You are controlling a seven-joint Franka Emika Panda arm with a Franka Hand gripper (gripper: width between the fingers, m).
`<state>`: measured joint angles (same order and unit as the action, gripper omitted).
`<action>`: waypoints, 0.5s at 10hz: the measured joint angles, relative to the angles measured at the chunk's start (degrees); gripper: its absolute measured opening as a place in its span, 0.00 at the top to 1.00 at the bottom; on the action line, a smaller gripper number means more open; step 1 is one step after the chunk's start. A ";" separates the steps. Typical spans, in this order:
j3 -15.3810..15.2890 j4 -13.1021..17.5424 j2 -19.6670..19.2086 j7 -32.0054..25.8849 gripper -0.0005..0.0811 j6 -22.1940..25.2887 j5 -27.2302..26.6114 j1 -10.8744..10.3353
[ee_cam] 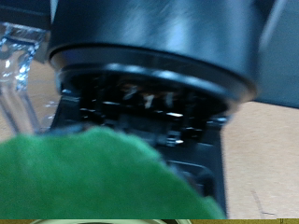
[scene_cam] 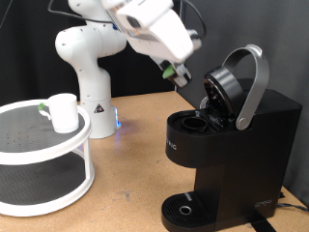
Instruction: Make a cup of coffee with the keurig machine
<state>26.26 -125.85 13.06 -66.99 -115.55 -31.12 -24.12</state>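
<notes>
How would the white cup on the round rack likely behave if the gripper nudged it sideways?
The cup is small beside the keurig machine, so it is probably light and would slide readily. It stands upright near the perforated rack's top edge, so a push could carry it off. Its handle may make it pivot.

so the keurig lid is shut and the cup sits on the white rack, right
Not quite: the keurig lid is raised open, as the exterior view shows. The cup does sit on the white rack.
</notes>
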 joint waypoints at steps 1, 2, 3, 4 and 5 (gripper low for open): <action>-0.44 0.28 -1.43 0.00 0.42 1.27 0.50 -0.15; -0.89 0.42 -2.72 -0.01 0.42 1.44 0.59 -0.19; -1.28 0.43 -3.68 -0.01 0.42 0.80 0.58 -0.20; -1.63 0.39 -4.49 -0.01 0.42 -0.41 0.48 -0.21; -1.92 0.40 -5.23 -0.01 0.42 -1.49 0.26 -0.22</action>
<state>24.34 -125.45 7.84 -67.00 -117.04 -30.86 -24.35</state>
